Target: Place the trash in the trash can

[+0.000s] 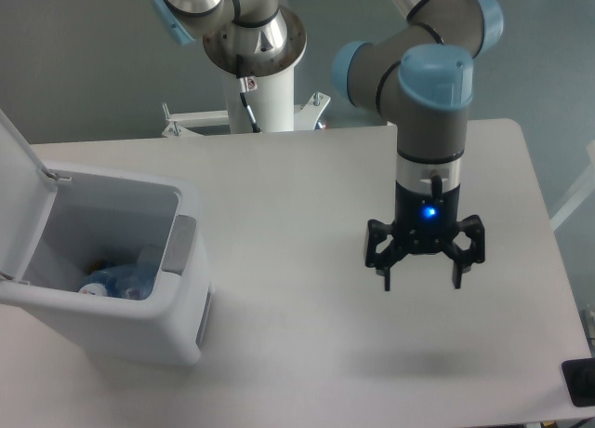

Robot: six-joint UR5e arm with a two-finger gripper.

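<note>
One bottle visible inside trash can, lower left. Gripper right of centre, jaws apart, empty. Judgement: retreat clear above surface.

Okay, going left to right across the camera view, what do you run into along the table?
Open lid → trash can, with the bluish bottle lying inside → bare table → gripper, open and empty above the table → dark object at the bottom right edge, too cropped to identify.
</note>
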